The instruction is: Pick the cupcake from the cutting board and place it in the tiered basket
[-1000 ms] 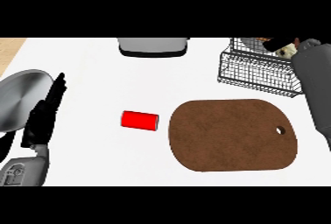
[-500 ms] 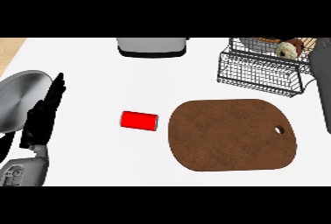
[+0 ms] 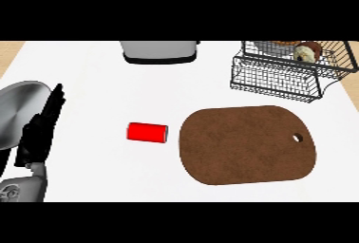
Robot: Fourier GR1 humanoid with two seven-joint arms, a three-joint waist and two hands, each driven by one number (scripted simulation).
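- Cupcake: lies in the upper tier of the tiered basket, at about 1 o'clock of the counter view, near the tier's middle rail. It appears tipped on its side; I cannot tell exactly how it sits against the wire.
- Cutting board: brown, rounded, with a hanging hole toward 3 o'clock. Nothing rests on it, so I judge the placing step done.
- Risk, first: the cupcake looks small against the open wire, so if it is resting on a rail rather than the floor of the tier, it could roll or settle. A knock to the basket would cause that.
- Risk, second: any new reach toward 1 o'clock could catch the basket's rim and shift the whole rack.
- Risk, third: my left hand lies along the edge of the grey pan; a sweep toward 3 o'clock could nudge the red can, which lies on its side and would roll.
- Left hand, pose: at 9 o'clock, forearm entering from 7 o'clock, fingers straight and together, pointing toward 12 o'clock, holding nothing.
- Right hand: not visible anywhere here; I cannot say how its fingers stand.
- Other stock: grey toaster at 12 o'clock, untouched.
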